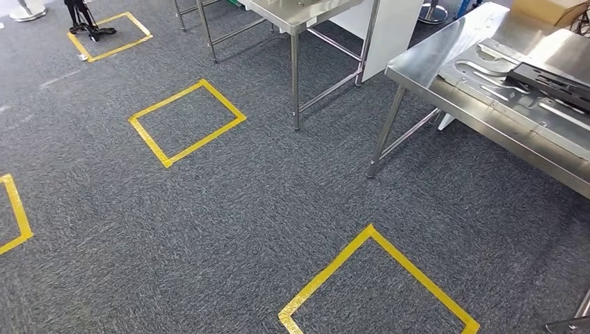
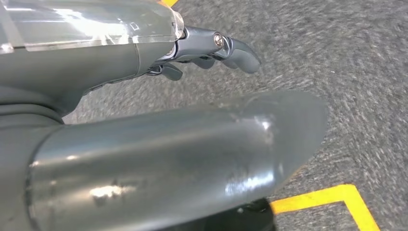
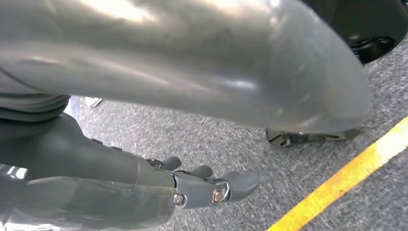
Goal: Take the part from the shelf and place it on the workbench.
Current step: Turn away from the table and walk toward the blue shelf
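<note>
- Progress, judged: early. Both hands carry nothing, and the head view looks at floor and table legs, so pick and place are both still to do.
- Left hand (image 2: 211,50): hanging over the carpet, fingers apart and slightly curled, nothing in it. Released.
- Right hand (image 3: 207,185): same posture, fingers loose and apart above the carpet, nothing held.
- The part: can't tell which one it is or where the shelf is. Pressed sheet-metal panels (image 1: 515,97) lie on the steel workbench (image 1: 417,66) at the right of the head view, with a black flat fixture (image 1: 556,82) on top of them; whether any of these is the task's part I can't say.
- Materials: workbench is brushed stainless, thin tube legs with a low crossbar. A second steel table (image 1: 299,21) sits farther back.
- Floor: grey-blue short-pile carpet (image 1: 264,209), marked with yellow tape squares (image 1: 188,122).
- Hands: smooth grey shells with dark fingers.
</note>
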`<action>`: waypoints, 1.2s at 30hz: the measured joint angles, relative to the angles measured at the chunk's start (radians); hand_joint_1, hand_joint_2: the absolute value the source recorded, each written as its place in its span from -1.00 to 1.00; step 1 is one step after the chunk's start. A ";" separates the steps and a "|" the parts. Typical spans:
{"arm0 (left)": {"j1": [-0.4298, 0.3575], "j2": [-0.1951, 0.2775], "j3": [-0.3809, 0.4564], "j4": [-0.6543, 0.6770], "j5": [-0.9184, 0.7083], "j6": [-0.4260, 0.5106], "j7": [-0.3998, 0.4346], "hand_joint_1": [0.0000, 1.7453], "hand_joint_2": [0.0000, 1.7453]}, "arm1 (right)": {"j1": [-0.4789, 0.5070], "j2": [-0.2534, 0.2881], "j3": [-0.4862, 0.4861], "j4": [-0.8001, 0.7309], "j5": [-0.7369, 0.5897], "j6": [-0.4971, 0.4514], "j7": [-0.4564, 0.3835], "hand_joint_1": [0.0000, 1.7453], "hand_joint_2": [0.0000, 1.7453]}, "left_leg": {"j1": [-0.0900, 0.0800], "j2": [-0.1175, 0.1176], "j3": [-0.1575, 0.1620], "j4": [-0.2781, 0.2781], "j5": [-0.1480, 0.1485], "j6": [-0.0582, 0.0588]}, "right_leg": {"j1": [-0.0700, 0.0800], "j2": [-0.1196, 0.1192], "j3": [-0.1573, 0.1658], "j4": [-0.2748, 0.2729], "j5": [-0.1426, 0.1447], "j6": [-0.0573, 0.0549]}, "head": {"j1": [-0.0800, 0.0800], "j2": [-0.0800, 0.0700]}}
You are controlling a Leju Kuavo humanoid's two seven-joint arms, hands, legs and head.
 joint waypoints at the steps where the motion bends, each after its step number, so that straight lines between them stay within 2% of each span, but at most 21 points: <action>1: -0.001 0.000 -0.001 0.000 0.000 0.000 0.000 -1.00 -1.00 | 0.001 0.000 0.000 0.000 0.001 0.001 0.001 -1.00 -1.00 | 0.001 0.024 -0.031 0.065 -0.035 -0.004 | 0.002 -0.012 0.000 -0.001 0.000 -0.004 | -0.002 0.000; 3: -0.002 0.001 -0.003 0.001 -0.001 0.000 0.000 -1.00 -1.00 | 0.002 0.000 0.000 0.001 0.005 0.003 0.004 -1.00 -1.00 | 0.005 0.043 -0.080 0.174 -0.077 -0.011 | 0.005 -0.039 -0.002 0.002 -0.002 -0.005 | -0.003 0.000; 4: -0.001 0.001 -0.004 0.002 -0.001 0.000 0.000 -1.00 -1.00 | 0.002 0.000 0.000 0.002 0.007 0.005 0.006 -1.00 -1.00 | 0.007 0.047 -0.082 0.183 -0.071 -0.014 | 0.005 -0.051 -0.002 0.004 -0.004 -0.004 | -0.004 0.000; 5: 0.000 0.002 -0.005 0.002 -0.002 0.000 0.000 -1.00 -1.00 | 0.001 0.000 0.000 0.002 0.009 0.008 0.007 -1.00 -1.00 | 0.009 0.051 -0.064 0.152 -0.048 -0.016 | 0.005 -0.062 -0.002 0.007 -0.007 -0.003 | -0.004 0.000; 8: -0.001 0.006 -0.012 0.003 -0.007 -0.001 0.000 -1.00 -1.00 | 0.000 0.000 0.000 0.002 0.014 0.016 0.010 -1.00 -1.00 | 0.008 0.093 0.039 -0.039 0.029 -0.009 | 0.008 -0.090 0.002 0.017 -0.018 0.010 | -0.003 0.000; 10: -0.002 0.009 -0.018 0.004 -0.010 -0.002 0.001 -1.00 -1.00 | -0.002 0.000 0.000 0.002 0.018 0.018 0.010 -1.00 -1.00 | 0.002 0.103 0.058 -0.083 0.037 0.002 | 0.013 -0.103 0.005 0.020 -0.022 0.022 | -0.001 0.000; 12: 0.000 0.013 -0.021 0.005 -0.012 -0.002 0.003 -1.00 -1.00 | -0.006 0.000 0.000 0.002 0.023 0.019 0.010 -1.00 -1.00 | 0.002 0.086 0.056 -0.087 0.042 0.014 | 0.011 -0.112 0.010 0.019 -0.023 0.032 | -0.001 0.000; 14: 0.001 0.016 -0.022 0.005 -0.013 -0.002 0.004 -1.00 -1.00 | -0.007 0.000 0.000 0.002 0.027 0.019 0.008 -1.00 -1.00 | 0.006 0.070 0.058 -0.097 0.051 0.028 | 0.006 -0.084 0.000 0.048 -0.051 0.041 | 0.002 0.000; 16: 0.000 0.017 -0.023 0.005 -0.013 -0.001 0.005 -1.00 -1.00 | -0.005 0.000 -0.002 0.002 0.028 0.019 0.005 -1.00 -1.00 | 0.007 0.053 0.056 -0.101 0.058 0.038 | 0.003 -0.034 -0.047 0.154 -0.116 0.045 | 0.007 0.000; 18: 0.000 0.018 -0.023 0.005 -0.012 0.000 0.005 -1.00 -1.00 | -0.003 0.000 -0.005 0.002 0.029 0.019 0.002 -1.00 -1.00 | 0.004 0.033 0.051 -0.100 0.060 0.041 | 0.003 -0.015 -0.106 0.274 -0.165 0.046 | 0.009 0.000; 19: 0.001 0.018 -0.023 0.005 -0.012 0.000 0.005 -1.00 -1.00 | -0.003 0.000 -0.007 0.002 0.029 0.019 0.000 -1.00 -1.00 | 0.003 0.021 0.050 -0.099 0.060 0.041 | 0.003 -0.012 -0.118 0.294 -0.161 0.045 | 0.009 0.000; 20: 0.002 0.019 -0.023 0.005 -0.011 0.000 0.005 -1.00 -1.00 | -0.003 0.000 -0.009 0.002 0.029 0.019 0.000 -1.00 -1.00 | 0.002 0.008 0.050 -0.097 0.060 0.041 | 0.004 -0.009 -0.111 0.274 -0.135 0.043 | 0.009 0.000; 23: 0.001 0.019 -0.023 0.006 -0.011 0.000 0.005 -1.00 -1.00 | -0.001 -0.001 -0.011 0.002 0.029 0.020 0.001 -1.00 -1.00 | 0.001 -0.028 0.050 -0.090 0.059 0.036 | 0.004 0.035 -0.028 0.085 -0.033 0.031 | 0.008 0.000; 25: 0.000 0.018 -0.023 0.007 -0.011 0.000 0.005 -1.00 -1.00 | -0.002 -0.002 -0.013 0.002 0.029 0.020 0.005 -1.00 -1.00 | 0.002 -0.046 0.044 -0.089 0.061 0.024 | 0.007 0.058 -0.006 0.028 -0.020 0.025 | 0.008 0.000; 27: 0.002 0.019 -0.023 0.007 -0.011 0.000 0.004 -1.00 -1.00 | -0.006 -0.002 -0.015 0.002 0.030 0.020 0.013 -1.00 -1.00 | 0.004 -0.061 0.039 -0.093 0.065 0.010 | 0.008 0.043 -0.004 0.021 -0.016 0.017 | 0.009 0.000; 28: 0.003 0.019 -0.023 0.008 -0.011 0.000 0.004 -1.00 -1.00 | -0.007 -0.002 -0.016 0.002 0.031 0.020 0.016 -1.00 -1.00 | 0.003 -0.051 0.037 -0.089 0.062 0.004 | 0.007 0.033 0.000 0.014 -0.012 0.011 | 0.009 0.000; 30: 0.003 0.020 -0.024 0.008 -0.011 0.000 0.003 -1.00 -1.00 | -0.006 -0.002 -0.018 0.002 0.034 0.020 0.020 -1.00 -1.00 | 0.001 -0.004 0.011 -0.032 0.024 -0.004 | 0.003 0.008 0.007 0.000 -0.006 -0.003 | 0.005 0.000; 31: 0.002 0.020 -0.024 0.008 -0.011 0.000 0.003 -1.00 -1.00 | -0.004 -0.002 -0.018 0.002 0.034 0.020 0.020 -1.00 -1.00 | 0.002 0.023 -0.016 0.027 -0.010 -0.008 | 0.006 -0.006 0.008 -0.002 -0.006 -0.007 | 0.003 0.000; 33: 0.001 0.020 -0.024 0.009 -0.012 0.000 0.003 -1.00 -1.00 | -0.001 -0.002 -0.019 0.002 0.035 0.020 0.021 -1.00 -1.00 | 0.006 0.043 -0.077 0.159 -0.070 -0.017 | 0.008 -0.034 0.008 -0.001 -0.008 -0.011 | 0.001 0.000; 35: 0.003 0.020 -0.024 0.010 -0.012 -0.001 0.003 -1.00 -1.00 | -0.002 -0.002 -0.022 0.002 0.036 0.019 0.022 -1.00 -1.00 | 0.011 0.048 -0.083 0.183 -0.061 -0.023 | 0.009 -0.058 0.008 0.001 -0.010 -0.009 | 0.001 0.000; 36: 0.003 0.020 -0.025 0.010 -0.013 -0.001 0.003 -1.00 -1.00 | -0.003 -0.002 -0.023 0.002 0.036 0.018 0.022 -1.00 -1.00 | 0.013 0.055 -0.055 0.134 -0.032 -0.025 | 0.008 -0.069 0.010 0.003 -0.012 -0.006 | 0.001 0.000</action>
